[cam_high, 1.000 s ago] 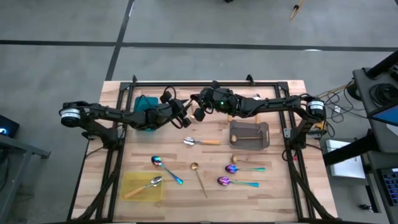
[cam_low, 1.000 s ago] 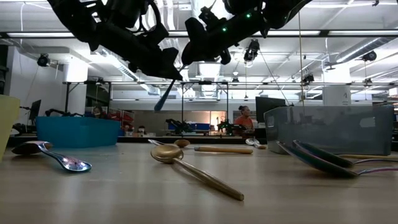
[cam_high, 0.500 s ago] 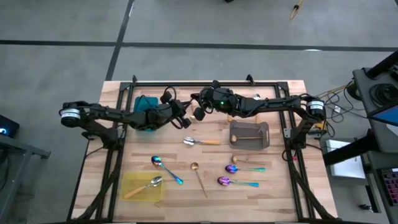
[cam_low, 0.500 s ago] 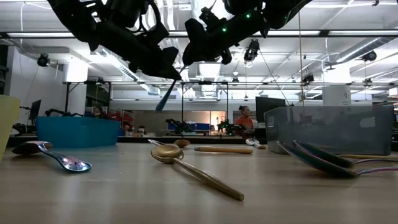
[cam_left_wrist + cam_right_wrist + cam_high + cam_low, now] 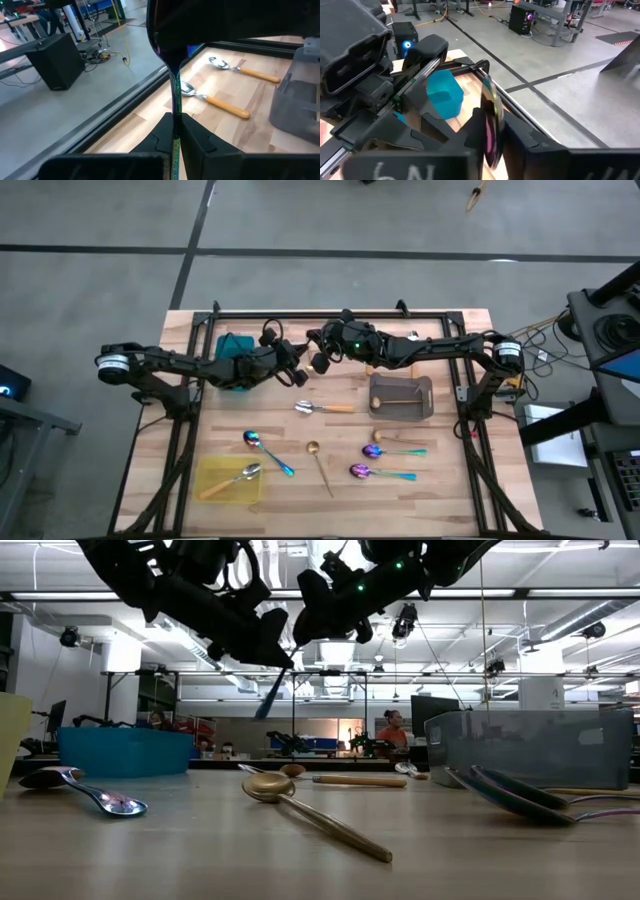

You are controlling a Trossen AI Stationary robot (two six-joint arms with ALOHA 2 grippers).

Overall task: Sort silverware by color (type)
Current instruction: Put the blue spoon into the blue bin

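Handover in mid-air, upper middle of the high view. Left gripper (image 5: 300, 373) is clamped on the teal handle of an iridescent spoon (image 5: 175, 107); in the left wrist view its fingers (image 5: 161, 136) pinch the thin handle tight. Right gripper (image 5: 320, 360) sits just beside it with the spoon bowl between its fingers (image 5: 477, 131); can't tell if it's gripping or letting go.

Teal tray (image 5: 235, 346) upper left under the left arm. Grey tray (image 5: 425, 396) right of centre holds a gold spoon (image 5: 395, 400). Yellow tray (image 5: 212, 490) lower left holds an orange-handled spoon (image 5: 232, 479).

On the table: orange-handled spoon (image 5: 322, 408) centre, blue-purple spoon (image 5: 266, 449) lower left of centre, gold spoon (image 5: 319, 463) bottom centre, three spoons (image 5: 390, 452) lower right.
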